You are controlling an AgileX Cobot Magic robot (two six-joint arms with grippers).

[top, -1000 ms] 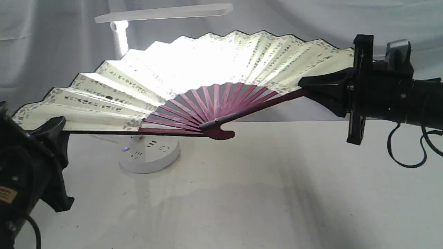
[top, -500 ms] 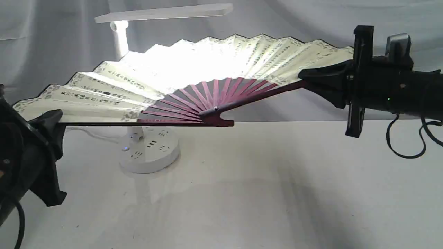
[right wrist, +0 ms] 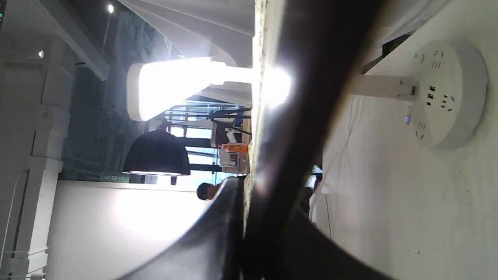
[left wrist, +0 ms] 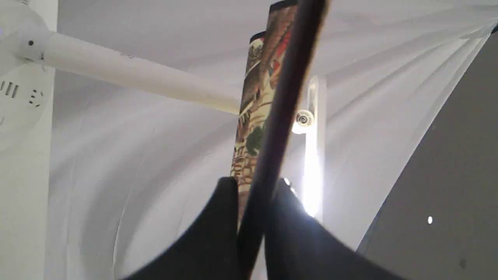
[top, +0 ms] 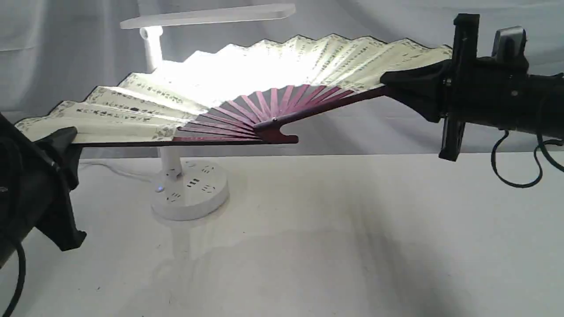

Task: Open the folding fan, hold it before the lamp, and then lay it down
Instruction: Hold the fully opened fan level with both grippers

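Note:
The folding fan (top: 229,83) is spread wide open, cream pleats with black calligraphy, maroon ribs meeting at the pivot (top: 274,132). It hangs in the air in front of the lamp (top: 189,189), whose light glows through the paper. My left gripper (top: 66,136) is shut on the left guard stick; the left wrist view shows that dark guard (left wrist: 272,155) pinched between black fingers (left wrist: 218,225). My right gripper (top: 392,86) is shut on the right guard (right wrist: 295,136). The lamp's bar head (top: 207,16) shows above the fan, its stem partly hidden behind the paper.
The lamp's round base with socket holes (right wrist: 447,93) stands on the white cloth-covered table (top: 330,242) at the back left. A white cord (top: 114,169) runs from the base to the left. Grey cloth hangs behind. A black cable (top: 515,167) loops under the right arm.
Both grippers have lifted the open fan higher above the table, and its upper edge has tipped back toward the lamp. The lamp's base and lower stem now show below it.

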